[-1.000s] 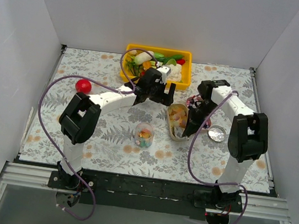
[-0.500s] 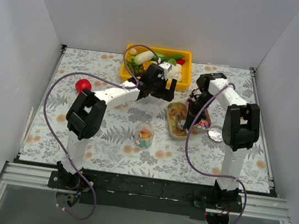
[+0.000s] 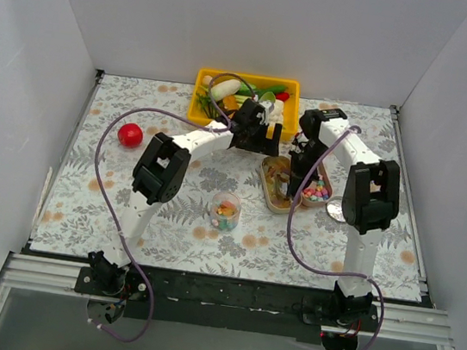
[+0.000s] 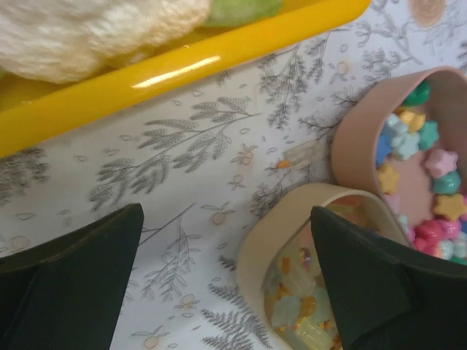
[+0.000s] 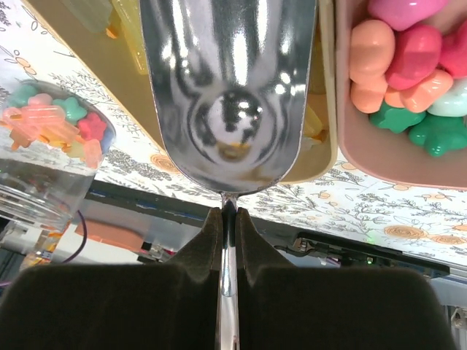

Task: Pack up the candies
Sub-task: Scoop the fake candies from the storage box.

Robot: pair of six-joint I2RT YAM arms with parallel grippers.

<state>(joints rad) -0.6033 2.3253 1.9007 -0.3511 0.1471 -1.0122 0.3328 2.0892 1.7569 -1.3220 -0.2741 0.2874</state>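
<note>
The candies lie in two bowls. A tan bowl (image 3: 278,190) holds orange-tan and pale yellow ones (image 4: 303,310). A pink bowl (image 3: 317,189) next to it holds pastel star-shaped ones (image 4: 419,168), also in the right wrist view (image 5: 405,62). A clear jar (image 3: 225,211) holds several candies (image 5: 55,124). My left gripper (image 4: 226,215) is open and low over the cloth, its right finger (image 4: 379,284) over the tan bowl's rim (image 4: 281,219). My right gripper (image 5: 228,215) is shut on the handle of a metal scoop (image 5: 226,87) held over the tan bowl; the scoop looks nearly empty.
A yellow bin (image 3: 208,76) of toy vegetables stands at the back, its rim (image 4: 182,69) just beyond my left gripper (image 3: 253,143). A red ball (image 3: 130,134) lies at the left. A round metal lid (image 3: 335,211) peeks out right of the pink bowl.
My left arm has come down closer to the cloth. My right gripper has moved a little toward the tan bowl's far end with the scoop.
</note>
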